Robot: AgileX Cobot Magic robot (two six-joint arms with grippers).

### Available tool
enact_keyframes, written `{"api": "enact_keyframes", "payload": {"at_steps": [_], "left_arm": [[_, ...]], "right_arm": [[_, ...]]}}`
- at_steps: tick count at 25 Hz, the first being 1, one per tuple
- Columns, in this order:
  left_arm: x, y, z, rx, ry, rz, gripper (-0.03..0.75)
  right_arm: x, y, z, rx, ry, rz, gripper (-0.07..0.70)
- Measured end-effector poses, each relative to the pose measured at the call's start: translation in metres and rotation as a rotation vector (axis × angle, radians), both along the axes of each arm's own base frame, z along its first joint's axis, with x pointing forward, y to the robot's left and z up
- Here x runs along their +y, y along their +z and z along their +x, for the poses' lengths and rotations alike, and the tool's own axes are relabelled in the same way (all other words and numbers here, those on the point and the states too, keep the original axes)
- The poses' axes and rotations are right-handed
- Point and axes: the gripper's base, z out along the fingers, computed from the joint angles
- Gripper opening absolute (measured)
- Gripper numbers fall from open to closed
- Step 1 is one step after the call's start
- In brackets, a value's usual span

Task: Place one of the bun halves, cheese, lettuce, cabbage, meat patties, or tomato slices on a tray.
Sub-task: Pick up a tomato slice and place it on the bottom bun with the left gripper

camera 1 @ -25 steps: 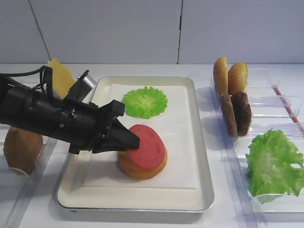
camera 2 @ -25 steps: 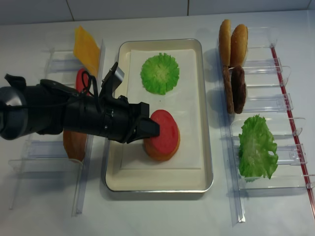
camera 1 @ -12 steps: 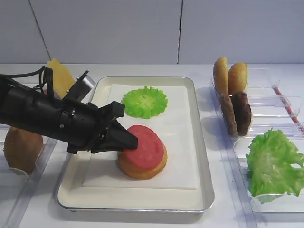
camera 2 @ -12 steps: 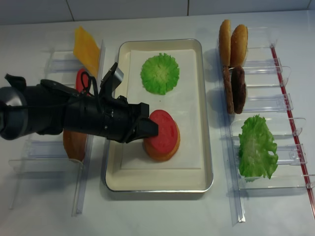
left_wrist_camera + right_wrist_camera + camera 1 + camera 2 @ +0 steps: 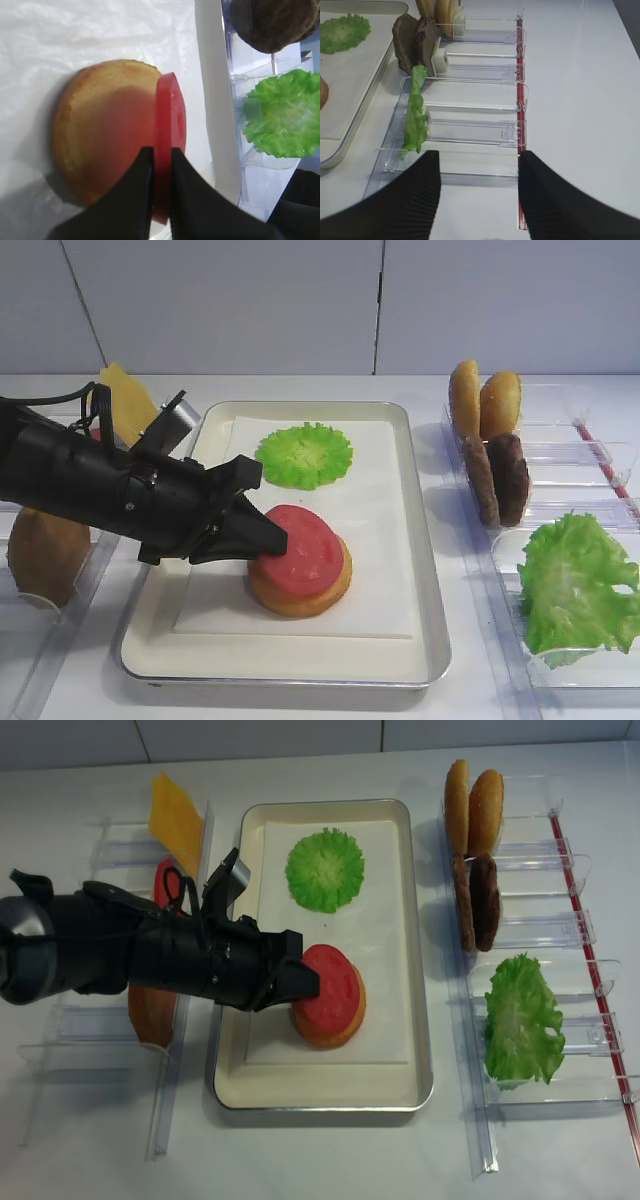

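The left gripper [image 5: 161, 165] pinches the rim of a tomato slice [image 5: 169, 127], its fingers [image 5: 135, 200] pressed onto both flat faces. The slice stands tilted on edge, its long axis running toward twelve o'clock from the fingertips in the wrist view, leaning over the bun half [image 5: 100, 125] at nine o'clock on the tray [image 5: 420, 570]. The right gripper [image 5: 479, 200] hangs spread and empty beyond, by the lettuce [image 5: 415, 115] rack, much farther away.
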Motion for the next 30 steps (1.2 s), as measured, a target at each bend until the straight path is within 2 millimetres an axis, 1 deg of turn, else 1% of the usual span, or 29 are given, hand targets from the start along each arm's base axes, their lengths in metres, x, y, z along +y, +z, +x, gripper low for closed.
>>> {"api": "enact_keyframes", "payload": {"at_steps": [13,22,30], "left_arm": [[0.001,-0.002,0.000,0.006,0.009,0.022,0.031],[-0.001,-0.014,0.003,0.075,0.011,0.018,0.031],[-0.001,-0.015,0.003,0.084,0.018,0.015,0.039]], "right_arm": [[0.000,0.000,0.000,0.000,0.000,0.000,0.381],[0.000,0.000,0.000,0.000,0.000,0.000,0.381],[0.000,0.000,0.000,0.000,0.000,0.000,0.381]]}}
